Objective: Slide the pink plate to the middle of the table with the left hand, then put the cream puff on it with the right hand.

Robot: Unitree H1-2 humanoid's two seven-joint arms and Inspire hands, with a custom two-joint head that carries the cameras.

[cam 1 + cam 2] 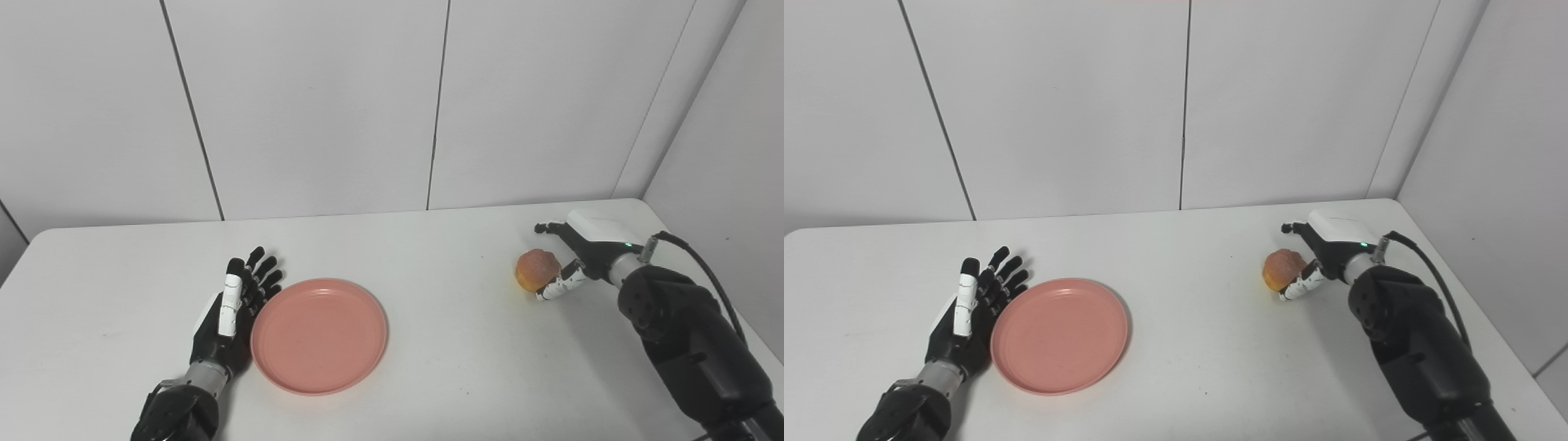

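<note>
The pink plate (pixel 319 334) lies flat on the white table (pixel 429 367), left of the middle. My left hand (pixel 236 306) stands open on its edge against the plate's left rim, fingers straight and pointing away from me. The cream puff (pixel 537 269), golden brown, sits on the table at the right. My right hand (pixel 572 260) is around it: the thumb touches its near side and the fingers arch over its far side. The puff rests on the table and the fingers are not closed on it.
White wall panels (pixel 306 110) stand behind the table, and a side wall (pixel 723 135) runs close along its right edge. A black cable (pixel 704 263) loops over my right forearm.
</note>
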